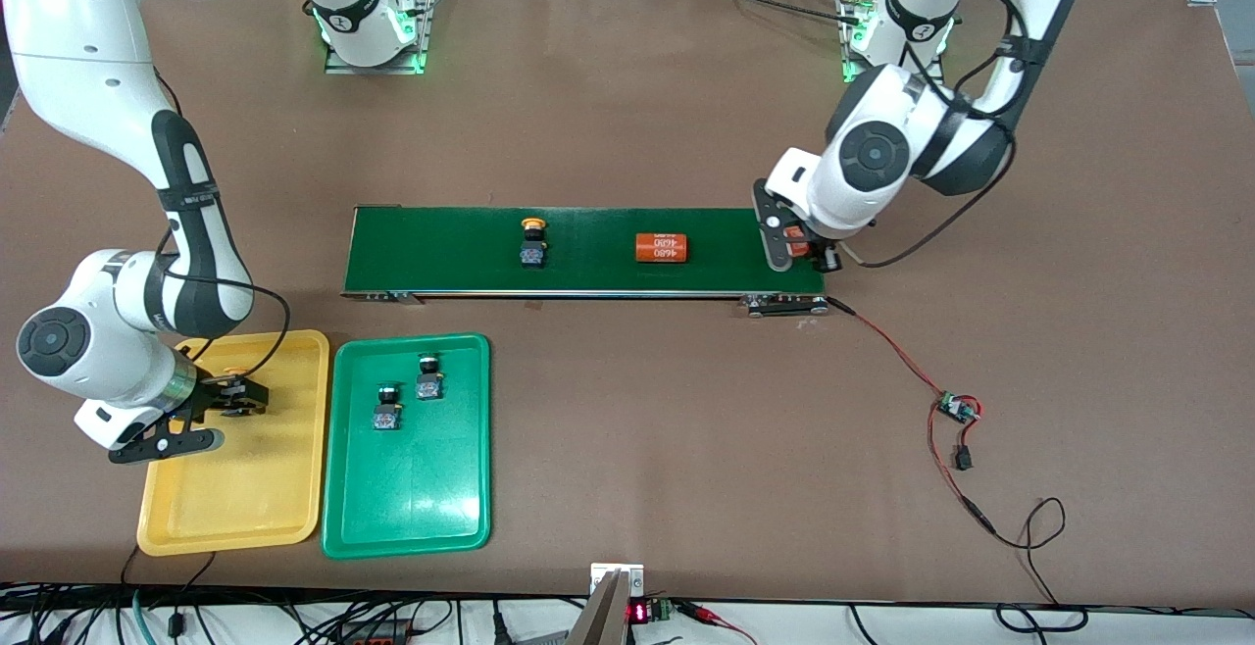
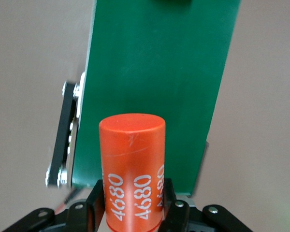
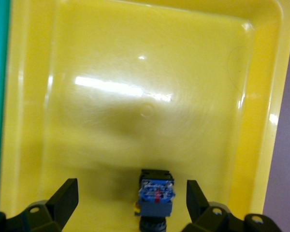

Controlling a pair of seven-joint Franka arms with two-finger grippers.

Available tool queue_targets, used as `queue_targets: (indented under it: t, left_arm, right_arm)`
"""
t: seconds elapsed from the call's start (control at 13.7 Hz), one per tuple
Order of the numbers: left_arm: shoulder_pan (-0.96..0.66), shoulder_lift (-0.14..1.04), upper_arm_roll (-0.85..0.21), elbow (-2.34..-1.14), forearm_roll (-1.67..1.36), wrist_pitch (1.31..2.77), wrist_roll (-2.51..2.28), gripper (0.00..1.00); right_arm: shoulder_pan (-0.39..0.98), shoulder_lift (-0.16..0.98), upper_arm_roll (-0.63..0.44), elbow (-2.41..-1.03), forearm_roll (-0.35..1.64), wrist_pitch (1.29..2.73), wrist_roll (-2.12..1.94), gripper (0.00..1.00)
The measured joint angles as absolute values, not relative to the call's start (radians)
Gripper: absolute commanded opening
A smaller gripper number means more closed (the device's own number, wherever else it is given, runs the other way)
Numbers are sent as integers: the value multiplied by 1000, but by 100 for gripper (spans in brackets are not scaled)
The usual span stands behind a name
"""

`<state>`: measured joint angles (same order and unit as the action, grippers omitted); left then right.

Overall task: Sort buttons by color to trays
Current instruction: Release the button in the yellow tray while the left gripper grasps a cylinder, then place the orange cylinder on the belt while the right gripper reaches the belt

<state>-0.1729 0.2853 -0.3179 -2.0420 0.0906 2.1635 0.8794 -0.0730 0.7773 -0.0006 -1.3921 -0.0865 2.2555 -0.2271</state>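
Right pincer (image 3: 131,200) gapes wide over the yellow tray (image 1: 265,488), a yellow-capped button (image 3: 155,195) between its fingers; left pincer (image 2: 130,212) grips an orange cylinder (image 2: 133,169) over the conveyor belt (image 1: 588,272).

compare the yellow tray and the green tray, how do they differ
The yellow tray holds one button, with the open right gripper over it; the green tray holds two green-capped buttons and has no gripper over it. The yellow one lies nearer the right arm's end of the table. Both are shallow rectangles with rounded corners, lying side by side.

Bright even light, glare on yellow tray (image 3: 261,72), soft shadows
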Motion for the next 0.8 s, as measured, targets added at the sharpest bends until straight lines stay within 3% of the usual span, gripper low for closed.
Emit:
queue_targets:
  t: [0.22,0.29,0.36,0.44,0.8]
  left_arm:
    - [-194,341,-322,-2045,163,2221,910,5]
    - [-203,355,-322,-2044,167,2227,912,16]
    - [-213,364,-323,-2044,169,2230,912,64]
    - [-221,367,-323,-2044,170,2230,912,100]
    - [-220,336,-317,-2013,171,2244,911,100]
  right_arm:
    - [-66,662,43,-1385,-72,2017,-168,100]
    - [-64,619,55,-1387,-67,1935,-160,100]
    - [-62,573,64,-1403,-60,1878,-157,100]
    - [-61,525,69,-1439,-55,1848,-157,100]
    - [-61,267,71,-1743,0,1837,-153,100]
